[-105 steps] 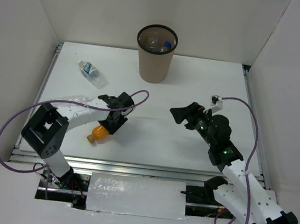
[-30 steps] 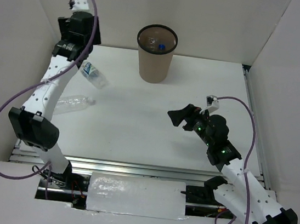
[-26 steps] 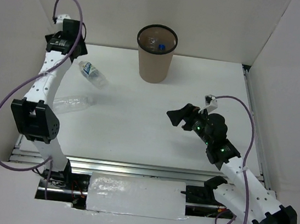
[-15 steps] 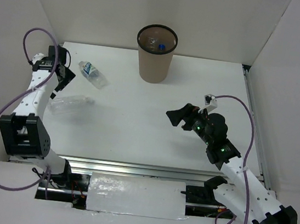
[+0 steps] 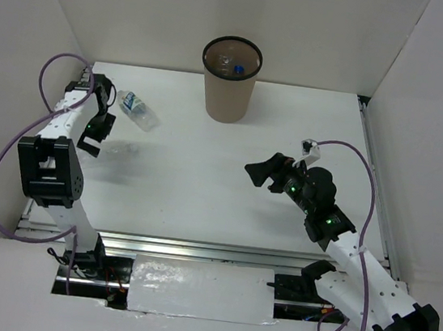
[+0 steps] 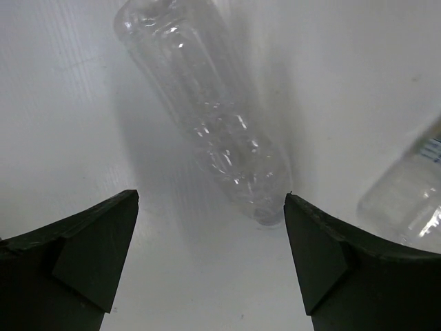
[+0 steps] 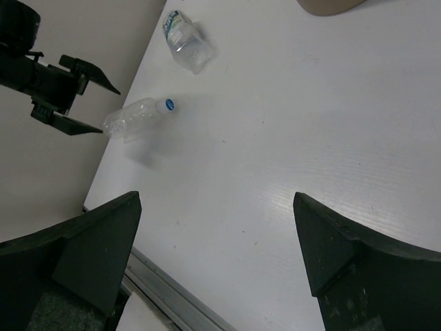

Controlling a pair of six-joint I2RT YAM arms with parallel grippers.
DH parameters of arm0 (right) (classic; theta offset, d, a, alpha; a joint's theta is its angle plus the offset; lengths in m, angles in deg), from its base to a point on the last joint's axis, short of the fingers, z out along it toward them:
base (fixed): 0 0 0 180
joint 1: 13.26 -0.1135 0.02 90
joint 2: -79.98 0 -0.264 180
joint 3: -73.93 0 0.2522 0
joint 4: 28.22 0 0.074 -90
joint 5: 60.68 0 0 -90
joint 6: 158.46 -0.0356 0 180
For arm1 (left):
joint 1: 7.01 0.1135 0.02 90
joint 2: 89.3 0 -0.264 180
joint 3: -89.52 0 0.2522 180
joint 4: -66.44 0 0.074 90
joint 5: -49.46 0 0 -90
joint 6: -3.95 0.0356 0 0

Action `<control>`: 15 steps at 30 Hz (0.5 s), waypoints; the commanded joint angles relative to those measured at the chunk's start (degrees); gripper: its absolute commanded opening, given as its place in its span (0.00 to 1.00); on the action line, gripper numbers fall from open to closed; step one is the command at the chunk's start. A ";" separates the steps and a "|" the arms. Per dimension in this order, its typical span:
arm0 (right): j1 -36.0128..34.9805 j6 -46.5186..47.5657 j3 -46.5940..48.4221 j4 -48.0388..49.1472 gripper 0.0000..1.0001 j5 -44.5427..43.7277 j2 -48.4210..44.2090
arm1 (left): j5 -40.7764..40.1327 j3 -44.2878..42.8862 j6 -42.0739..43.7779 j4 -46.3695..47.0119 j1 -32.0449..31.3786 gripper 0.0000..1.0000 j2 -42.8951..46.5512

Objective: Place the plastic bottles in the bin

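Left end effector (image 6: 211, 198) spread wide over bare bottle (image 6: 207, 117)

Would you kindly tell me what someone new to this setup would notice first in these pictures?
The tall brown bin stands at the far middle of the table, with bottles inside. At the left edge, the left pincer hangs open over a bare clear bottle lying flat, a blue-labelled bottle just beyond it. The right pincer hovers open on the right, holding nothing.

Nothing legible anywhere; the labelled bottle (image 7: 182, 33) shows print too small to read.
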 commanded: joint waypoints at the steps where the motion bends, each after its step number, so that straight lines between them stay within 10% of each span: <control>1: -0.36 0.61 2.71 1.13 0.98 0.84 0.25 | -1.74 3.01 -5.44 1.81 0.18 0.99 3.16; 15: -0.53 0.61 2.79 1.39 0.98 1.02 1.22 | -4.21 6.88 -8.35 6.74 0.10 0.99 -3.78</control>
